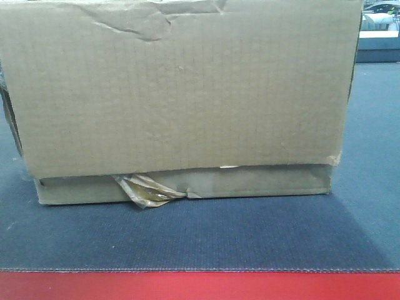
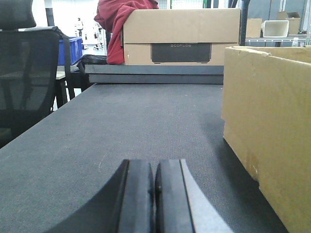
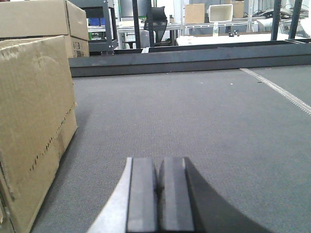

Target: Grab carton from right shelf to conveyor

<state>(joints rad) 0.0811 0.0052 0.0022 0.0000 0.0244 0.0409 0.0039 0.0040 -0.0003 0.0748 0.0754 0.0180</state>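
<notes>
A brown carton (image 1: 181, 100) with a creased top and torn tape at its lower edge stands on the dark grey belt (image 1: 200, 237), filling the front view. In the left wrist view its side (image 2: 267, 136) is at the right, apart from my left gripper (image 2: 155, 182), which is shut and empty low over the belt. In the right wrist view the carton's other side (image 3: 34, 121) is at the left, apart from my right gripper (image 3: 159, 179), also shut and empty just above the belt. Neither gripper shows in the front view.
A red strip (image 1: 200, 286) runs along the belt's near edge. Another carton (image 2: 182, 36) with red cloth (image 2: 116, 24) stands beyond the belt's far rail, and a black mesh chair (image 2: 29, 73) at its left. A second carton (image 3: 43, 22) and shelving stand behind in the right wrist view.
</notes>
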